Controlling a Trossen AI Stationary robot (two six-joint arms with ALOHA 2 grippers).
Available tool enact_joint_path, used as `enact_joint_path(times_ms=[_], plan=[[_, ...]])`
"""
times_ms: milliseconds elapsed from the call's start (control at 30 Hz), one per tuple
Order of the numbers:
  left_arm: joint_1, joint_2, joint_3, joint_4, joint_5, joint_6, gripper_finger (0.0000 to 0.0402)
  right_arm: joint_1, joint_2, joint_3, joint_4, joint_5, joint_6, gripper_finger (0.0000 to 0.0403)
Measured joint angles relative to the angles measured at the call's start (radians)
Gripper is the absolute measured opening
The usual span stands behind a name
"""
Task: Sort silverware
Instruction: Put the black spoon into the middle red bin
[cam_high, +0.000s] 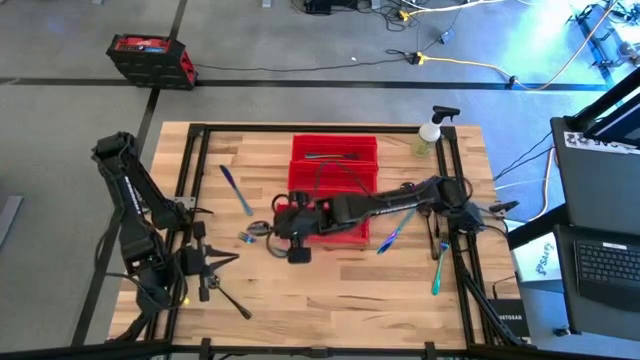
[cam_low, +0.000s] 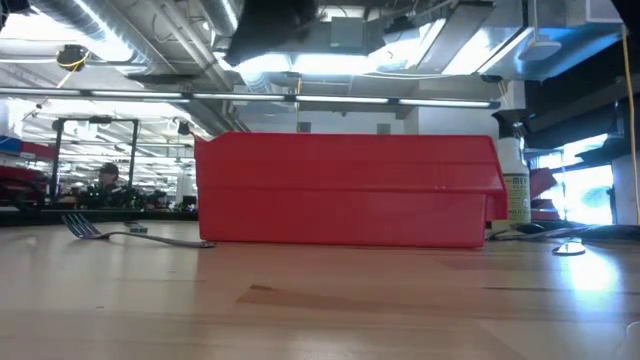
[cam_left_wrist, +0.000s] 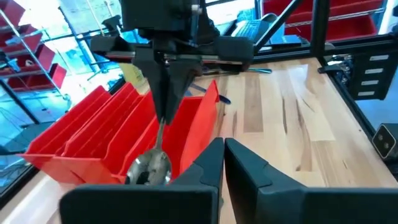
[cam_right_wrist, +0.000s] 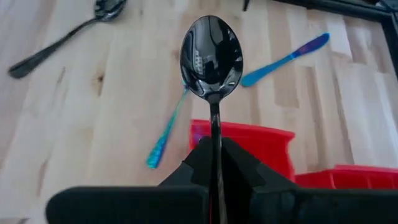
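Note:
My right gripper (cam_high: 275, 228) reaches across the red bins (cam_high: 333, 190) and is shut on a dark spoon (cam_right_wrist: 211, 56) just off their left end. My left gripper (cam_left_wrist: 224, 146) waits near the table's left side, shut and empty, facing that spoon (cam_left_wrist: 149, 168). Flat on the wood lie a blue knife (cam_high: 235, 190), a small teal piece (cam_right_wrist: 168, 130), a dark spoon (cam_right_wrist: 62, 40), a blue-purple piece (cam_high: 392, 232) and a teal piece (cam_high: 438, 268). More silverware (cam_high: 325, 156) lies in the far bin. My right gripper pinches the dark spoon's handle (cam_right_wrist: 215, 134) between its two fingers (cam_left_wrist: 163, 93), the handle running along them. The fingers slant down toward the table's left. The bowl (cam_left_wrist: 149, 168) sticks out below the fingertips, high beside the bin's end; it does not touch the table.
A clear spray bottle (cam_high: 430, 135) stands at the far right corner. A black frame (cam_high: 185, 190) runs along the table's left, far and right edges. Bare wood lies in front of the bins (cam_high: 340, 290). A fork (cam_low: 90, 228) shows in the low view.

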Motion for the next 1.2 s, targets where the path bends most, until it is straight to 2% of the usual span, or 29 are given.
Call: enact_joint_path(times_ms=[100,300,400,500,733,867,1200], plan=[[0.001,0.0,0.0,-0.01,0.003,-0.025,0.0,-0.02,-0.108,-0.181,0.134,-0.021,0.003,0.0],[0.026,0.0,0.0,-0.023,0.002,-0.027,0.0,-0.083,-0.417,-0.614,0.424,-0.018,0.054,0.0],[0.061,0.0,0.0,-0.025,0.002,-0.026,0.0,-0.143,-0.553,-0.769,0.464,-0.012,0.057,0.0],[0.098,0.0,-0.001,-0.026,0.003,-0.024,0.0,-0.234,-0.635,-0.873,0.457,-0.041,0.036,0.0],[0.154,0.0,-0.001,-0.039,0.059,-0.028,0.0,-0.449,-0.654,-0.926,0.472,-0.27,-0.075,0.0],[0.166,0.0,-0.001,-0.041,0.069,-0.044,0.0,-0.494,-0.638,-0.918,0.451,-0.315,-0.127,0.0],[0.179,0.019,-0.001,-0.041,0.072,-0.062,0.0,-0.471,-0.565,-0.91,0.419,-0.319,-0.148,0.0]])
